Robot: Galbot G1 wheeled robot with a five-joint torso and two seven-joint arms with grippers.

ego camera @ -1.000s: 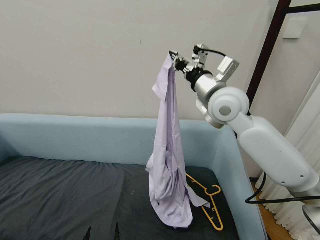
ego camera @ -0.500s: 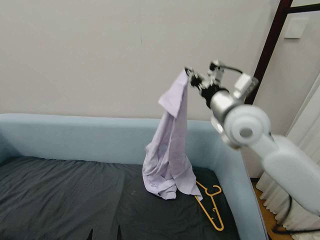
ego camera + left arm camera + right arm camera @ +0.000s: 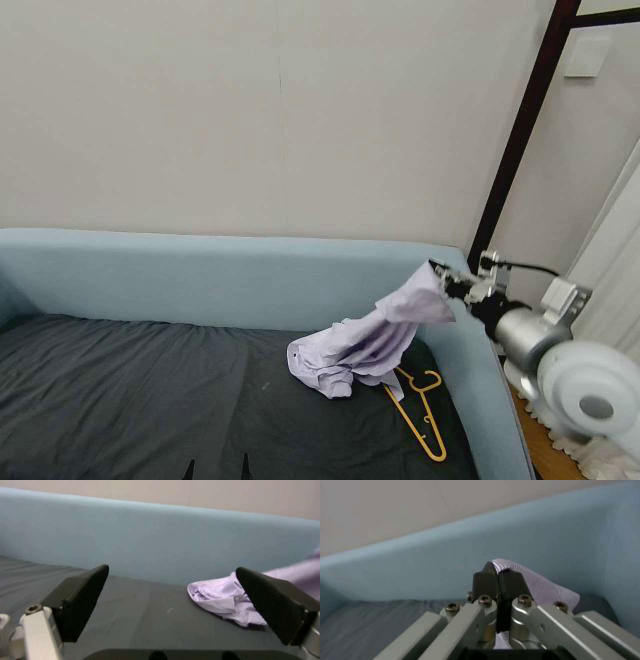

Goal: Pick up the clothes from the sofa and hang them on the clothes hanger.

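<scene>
At the right end of a pale blue sofa (image 3: pixel 200 280), the right end effector (image 3: pixel 441 272) sits low beside the right armrest, level with the top of the backrest. Its two fingers are pinched shut on one edge of a lavender shirt (image 3: pixel 350 355). The right wrist view shows the dark fingertips (image 3: pixel 487 578) pressed together, with striped cloth (image 3: pixel 545 587) folded over them. From that grip the shirt slopes down and to the left. Most of it lies in a crumpled heap on the dark grey seat cushion (image 3: pixel 120 390), close to the backrest. A yellow hanger (image 3: pixel 422 410) lies flat on the cushion, just to the right of the heap and nearer the camera. Its far end meets the shirt's edge. The left end effector (image 3: pixel 216 469) waits at the near edge of the scene, over the seat. In the left wrist view its black fingers (image 3: pixel 82 598) are spread wide apart, facing the backrest, with the shirt heap (image 3: pixel 222 600) farther off.
</scene>
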